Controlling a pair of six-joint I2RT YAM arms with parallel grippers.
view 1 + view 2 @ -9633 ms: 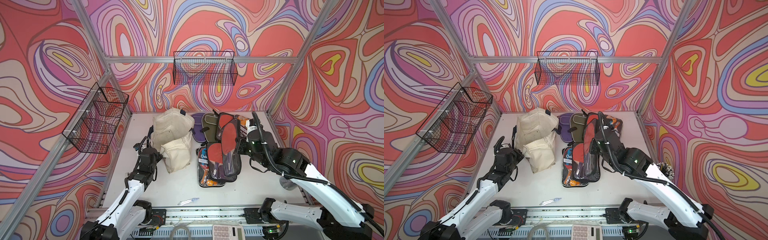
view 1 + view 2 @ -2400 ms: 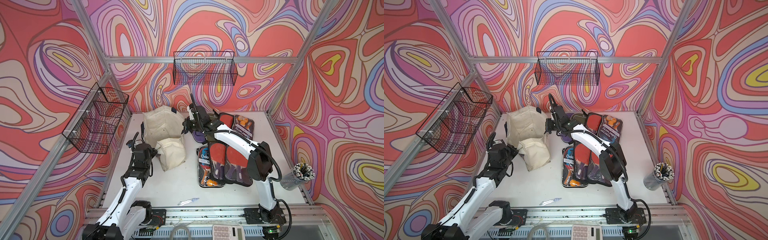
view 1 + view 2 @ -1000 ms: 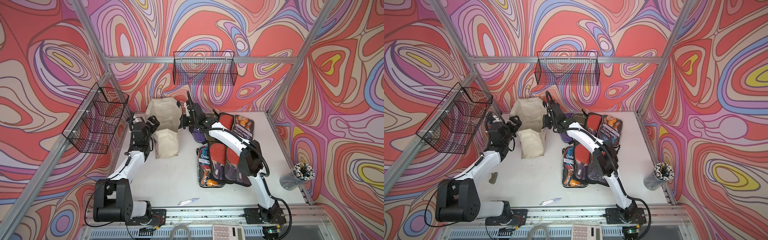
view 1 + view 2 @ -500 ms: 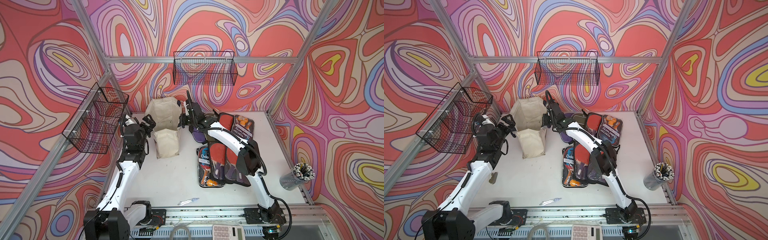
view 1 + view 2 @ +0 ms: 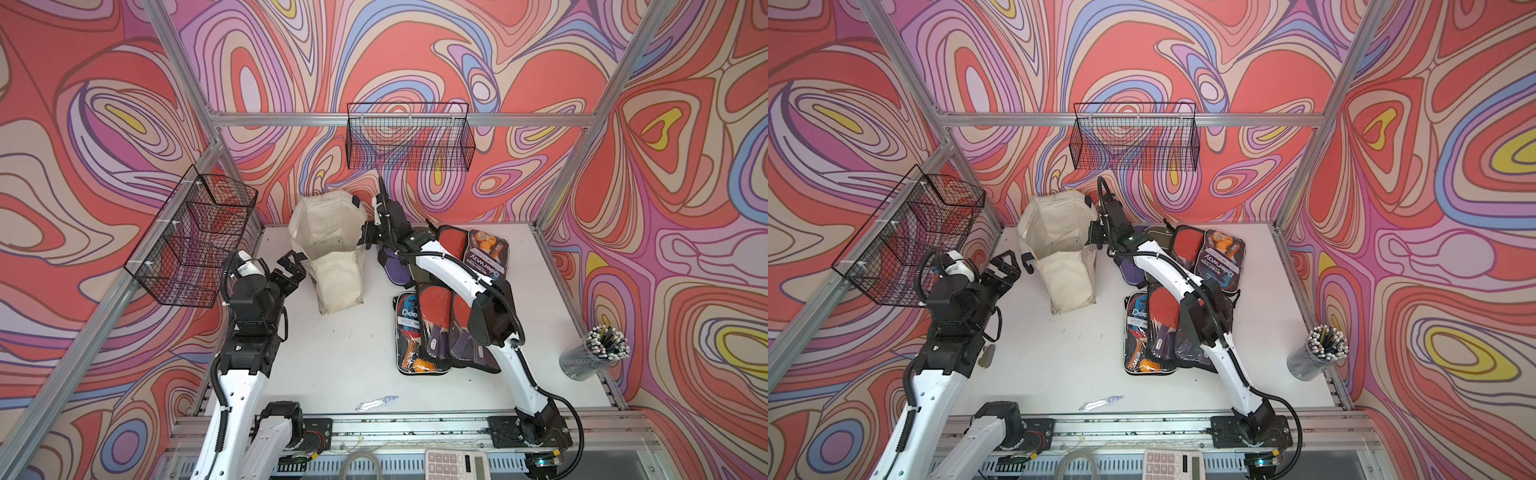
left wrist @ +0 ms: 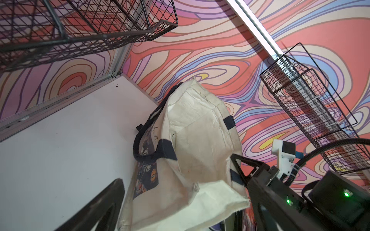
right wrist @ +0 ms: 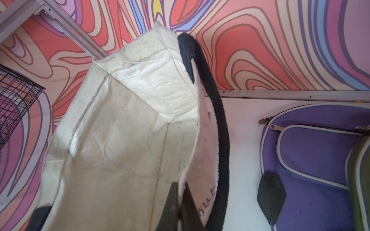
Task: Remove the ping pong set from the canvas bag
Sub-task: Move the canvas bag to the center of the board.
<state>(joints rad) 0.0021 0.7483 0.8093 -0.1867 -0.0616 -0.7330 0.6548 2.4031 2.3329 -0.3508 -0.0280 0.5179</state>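
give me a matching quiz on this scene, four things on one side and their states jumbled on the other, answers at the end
Things:
1. left gripper
2. right gripper
3. canvas bag
4. cup of pencils

States:
a. upright at the edge of the table, apart from the rest
b. shut on cream fabric at a rim
c. mouth gaping, nothing visible inside
d. open, holding nothing

Pairs: 1-d, 2-b, 3-c, 4-a
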